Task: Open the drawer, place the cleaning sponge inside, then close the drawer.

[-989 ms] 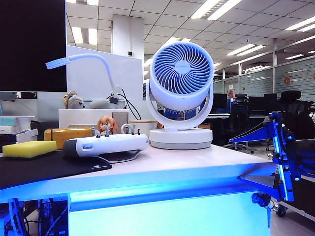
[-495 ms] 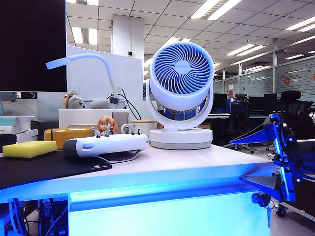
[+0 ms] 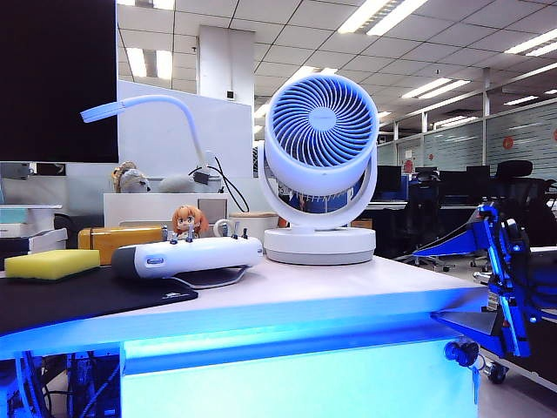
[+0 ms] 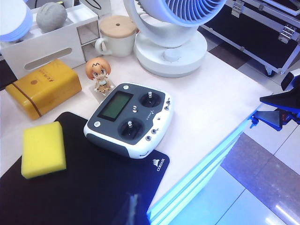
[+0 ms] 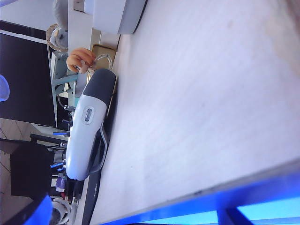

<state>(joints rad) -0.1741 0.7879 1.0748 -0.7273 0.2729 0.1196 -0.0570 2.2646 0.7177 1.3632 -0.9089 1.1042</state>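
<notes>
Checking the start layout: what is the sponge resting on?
The sponge lies flat on a black mat, beside the remote controller. The mat area under it is covered. Left gripper hovers above, shut; right gripper at the desk's right edge.

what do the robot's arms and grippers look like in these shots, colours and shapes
The right gripper, at the desk's right edge in the exterior view, has bright blue angular wedge-shaped fingers on a blue and black frame, with a dark round knob below. The left wrist view shows the same blue fingers tapering to a point. The left gripper shows only as a dark narrow tip above the black mat.
</notes>
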